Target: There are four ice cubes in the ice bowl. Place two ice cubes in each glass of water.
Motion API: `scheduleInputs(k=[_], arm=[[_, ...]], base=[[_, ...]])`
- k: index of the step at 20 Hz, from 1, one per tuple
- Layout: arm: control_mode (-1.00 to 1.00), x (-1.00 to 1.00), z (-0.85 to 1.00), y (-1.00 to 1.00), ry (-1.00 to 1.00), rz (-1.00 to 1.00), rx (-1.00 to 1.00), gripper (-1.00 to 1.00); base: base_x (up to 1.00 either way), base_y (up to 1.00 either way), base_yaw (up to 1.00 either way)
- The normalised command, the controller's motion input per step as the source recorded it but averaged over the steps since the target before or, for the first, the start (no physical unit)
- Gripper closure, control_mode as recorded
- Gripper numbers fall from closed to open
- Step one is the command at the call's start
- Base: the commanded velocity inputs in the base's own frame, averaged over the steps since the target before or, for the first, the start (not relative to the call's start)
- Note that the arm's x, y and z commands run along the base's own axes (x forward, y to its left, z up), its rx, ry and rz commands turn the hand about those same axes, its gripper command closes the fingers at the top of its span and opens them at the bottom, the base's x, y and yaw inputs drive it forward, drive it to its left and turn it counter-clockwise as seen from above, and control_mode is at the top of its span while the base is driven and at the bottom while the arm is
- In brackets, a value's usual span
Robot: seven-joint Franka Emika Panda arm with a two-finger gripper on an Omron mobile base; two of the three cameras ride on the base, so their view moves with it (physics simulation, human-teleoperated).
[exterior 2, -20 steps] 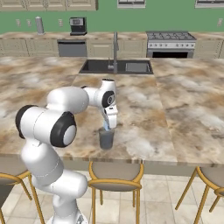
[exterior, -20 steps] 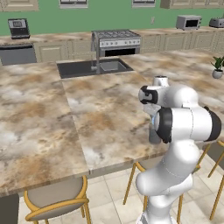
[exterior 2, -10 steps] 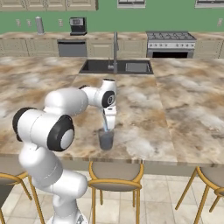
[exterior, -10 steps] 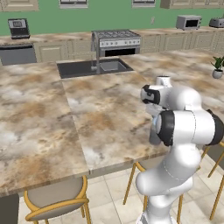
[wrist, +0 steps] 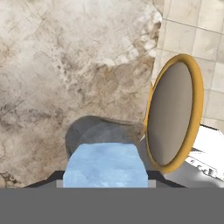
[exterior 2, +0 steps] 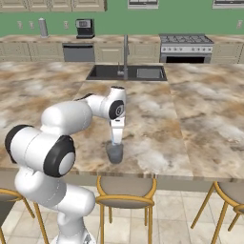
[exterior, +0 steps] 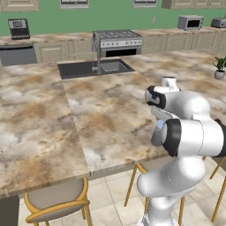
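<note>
**Ice cube held over a glass at the near counter edge, clear arm movement in the last second**

Left base view: The arm's bulk hides most of the work spot. Compared with a second ago the arm's pose has clearly changed; the elbow is lower and the wrist has shifted right and tilted. A sliver of light blue, the ice cube (exterior: 160, 125), shows just below the wrist, and under it a grey rounded shape that I take to be a glass of water (exterior: 156, 137), near the near edge of the counter (exterior: 88, 119). A small plant (exterior: 219, 67) stands far right on the counter.

Right base view: The gripper (exterior 2: 116, 141) points straight down over the glass of water (exterior 2: 115, 153), which stands close to the counter's near edge, above a stool (exterior 2: 126, 188). Across the earlier pictures the hand sits at much the same place over the glass, so the approach looks finished rather than under way.

Hand view: The ice cube (wrist: 105, 166) fills the space between the jaws, which stand about half open and are closed on it. Directly beyond it lies the round rim of the glass of water (wrist: 94, 131), with the stool seat (wrist: 173, 113) to the right.

My reading: the cube is lined up over the glass and not yet released. Letting go is the step in hand; the bowl and the second glass lie outside these pictures, so overall progress cannot be told.
</note>
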Motion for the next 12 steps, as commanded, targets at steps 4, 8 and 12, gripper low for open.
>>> scheduleInputs(k=[4, 8, 12], arm=[[-1.00, 0.00, 0.00, 0.07, 0.00, -0.06, 0.00, 1.00], [-1.00, 0.07, 0.00, 0.16, 0.00, -0.04, 0.00, 1.00], [-1.00, 0.11, 0.02, 0.14, 0.00, 0.00, 0.00, 1.00]], base=[[0.00, 0.00, 0.00], [0.00, 0.00, 0.00], [0.00, 0.00, 0.00]])
